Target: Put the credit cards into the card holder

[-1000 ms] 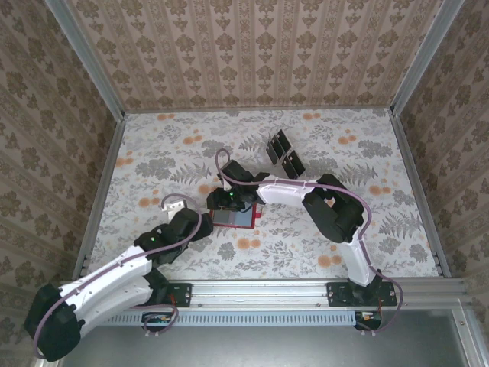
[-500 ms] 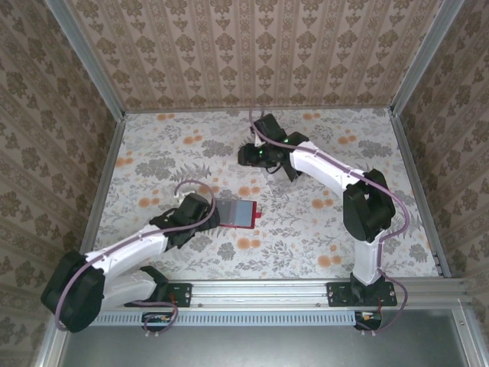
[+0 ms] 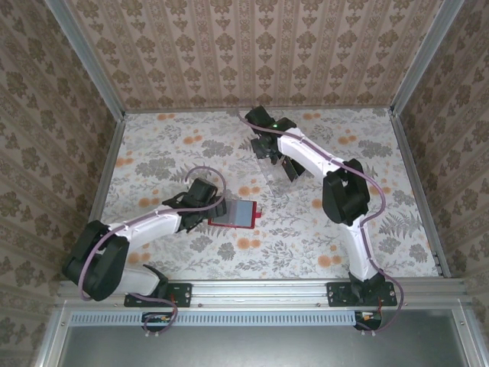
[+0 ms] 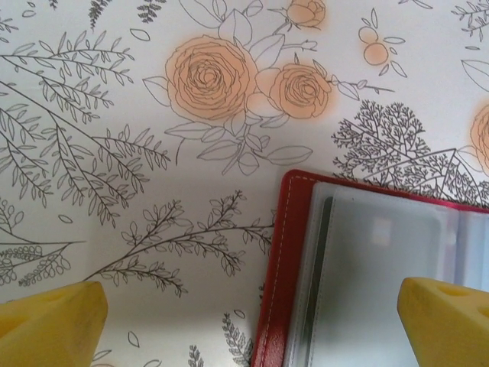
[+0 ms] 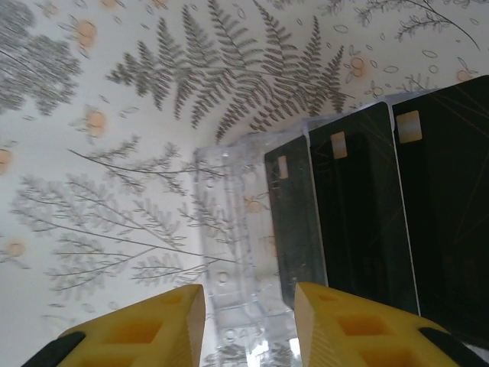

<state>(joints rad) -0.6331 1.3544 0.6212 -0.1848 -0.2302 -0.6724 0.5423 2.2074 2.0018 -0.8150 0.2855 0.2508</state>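
Left claw (image 4: pixel 248 321) wide (right claw (image 5: pixel 248 325) narrower)

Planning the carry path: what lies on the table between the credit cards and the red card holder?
Part of the clear plastic piece: in the top view, the rest of the table between the credit cards and the card holder is bare floral print.

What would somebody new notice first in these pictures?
The red card holder lies open in the middle, with the left tool at its left edge. Farther back, black credit cards lie side by side against a clear plastic piece, the right tool above it.
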